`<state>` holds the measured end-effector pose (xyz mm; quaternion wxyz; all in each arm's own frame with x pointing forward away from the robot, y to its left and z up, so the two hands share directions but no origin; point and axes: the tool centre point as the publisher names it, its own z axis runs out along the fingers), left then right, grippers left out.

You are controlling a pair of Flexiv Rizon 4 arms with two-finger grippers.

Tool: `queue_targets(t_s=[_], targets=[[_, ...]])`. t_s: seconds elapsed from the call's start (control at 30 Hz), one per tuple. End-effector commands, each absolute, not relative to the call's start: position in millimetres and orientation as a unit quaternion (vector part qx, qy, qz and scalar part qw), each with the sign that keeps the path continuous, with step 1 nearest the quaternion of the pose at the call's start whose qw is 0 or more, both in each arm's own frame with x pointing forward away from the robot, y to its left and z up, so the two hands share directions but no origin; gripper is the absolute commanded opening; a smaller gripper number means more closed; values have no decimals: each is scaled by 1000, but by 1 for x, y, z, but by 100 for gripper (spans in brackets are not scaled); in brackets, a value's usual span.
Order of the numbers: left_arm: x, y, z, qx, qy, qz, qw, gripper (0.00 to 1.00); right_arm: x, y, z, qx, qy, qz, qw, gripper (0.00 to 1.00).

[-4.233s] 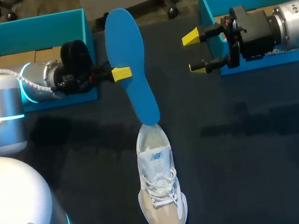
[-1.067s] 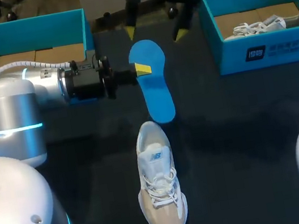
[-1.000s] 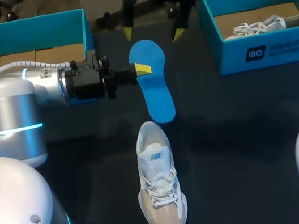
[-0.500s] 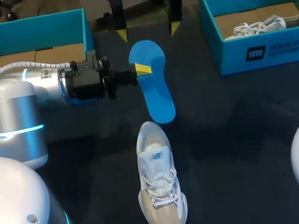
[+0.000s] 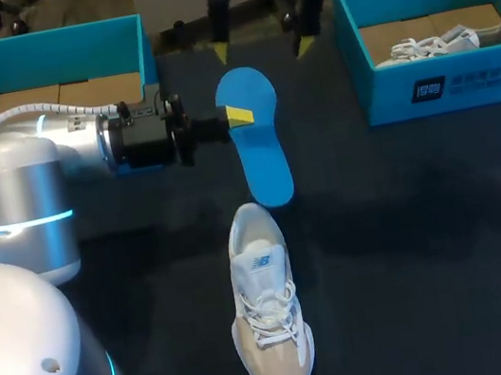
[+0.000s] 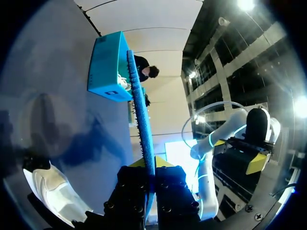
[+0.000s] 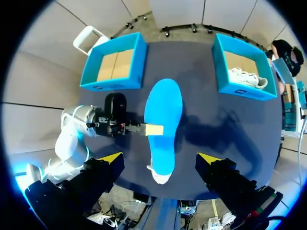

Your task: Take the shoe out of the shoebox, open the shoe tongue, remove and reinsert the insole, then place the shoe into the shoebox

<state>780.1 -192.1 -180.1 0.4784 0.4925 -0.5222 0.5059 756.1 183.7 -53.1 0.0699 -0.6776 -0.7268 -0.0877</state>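
- The right gripper [image 5: 264, 49] has left its place in front of the right-hand box [image 5: 446, 89]. It now hangs at the upper middle of the head frame, fingers pointing down and spread wide, with nothing in them.
- The left gripper [image 5: 236, 115] has carried the insole [image 5: 263, 158] toward the frame's middle and lowered it. It stays clamped on the insole's edge, and over the last second it barely shifts.
- We judge the insole is fully out. The right arm seems to be drawing away from it, back toward the right.
- The shoe [image 5: 268, 310] has not moved. It sits on the table at lower middle, toe toward the bottom edge, outside both boxes.
- The right arm is cut off by the top edge, so only its fingers show.
- We cannot tell whether the insole's near tip touches the shoe's heel or floats just above it.
- The finger under the insole is hidden in the head view.
- We cannot make out how far the tongue is pulled open.
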Motion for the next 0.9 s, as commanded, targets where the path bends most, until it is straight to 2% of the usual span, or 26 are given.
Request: queue_targets(t_s=[0.03, 0.43, 0.67, 0.9], targets=[[780, -192, -181, 493, -522, 506, 478, 0, 755, 158, -63, -623, -690, -257, 265, 100], [780, -192, -181, 493, -522, 506, 478, 0, 763, 143, -87, -543, -648, -344, 409, 100], [780, -192, -181, 493, -522, 506, 478, 0, 762, 142, -97, -513, -625, -376, 453, 100], [780, -192, -181, 493, -522, 506, 478, 0, 759, 144, -104, -494, -609, -406, 469, 100]])
